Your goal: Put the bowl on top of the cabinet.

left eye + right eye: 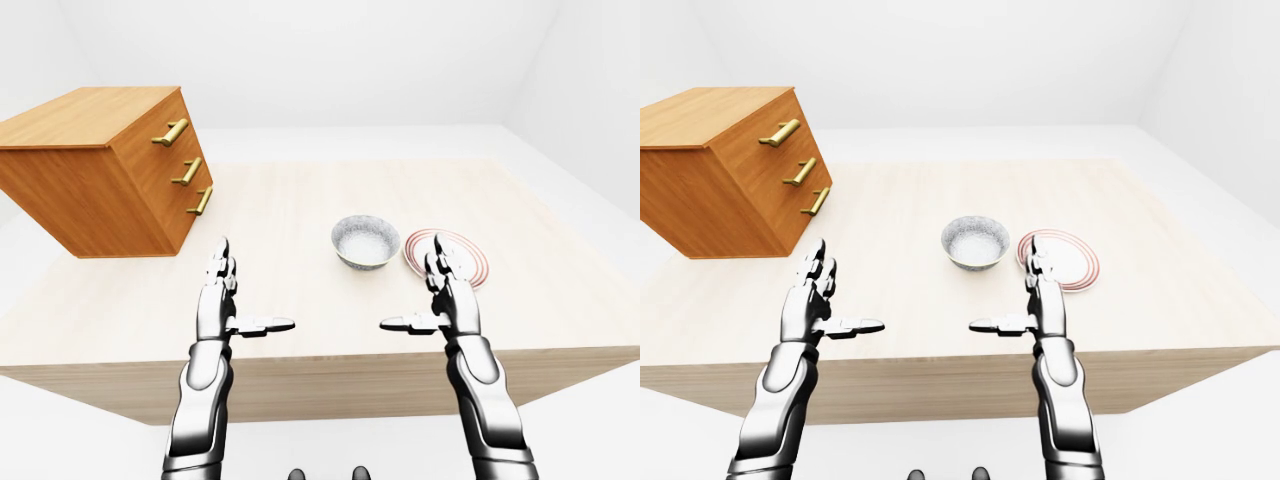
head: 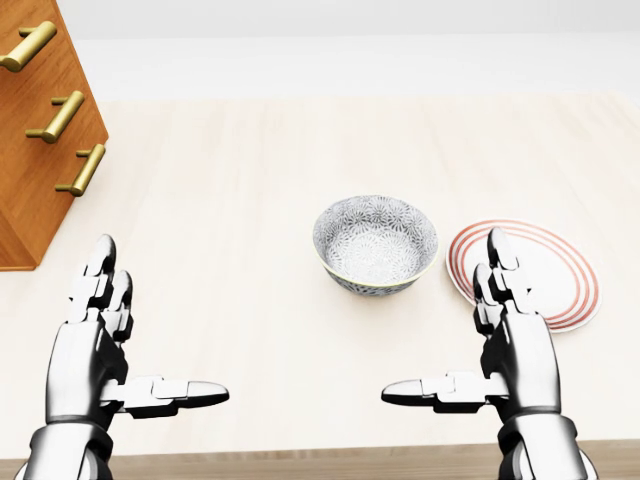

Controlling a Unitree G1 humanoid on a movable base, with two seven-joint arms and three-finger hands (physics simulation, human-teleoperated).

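Pale wooden table (image 2: 250, 190), white walls (image 1: 320, 60). One bowl (image 2: 375, 243) sat mid-table just beside one plate (image 2: 550, 275); one three-handled cabinet (image 1: 95, 175) stood at left. My left hand (image 2: 85, 355) and right hand (image 2: 520, 355) hovered wide open.

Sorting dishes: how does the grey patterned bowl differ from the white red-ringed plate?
The grey patterned bowl is deep, with raised walls; the white red-ringed plate is flat and wider. The bowl is patterned throughout; the plate only ringed near its rim. Both sit empty on the pale table.
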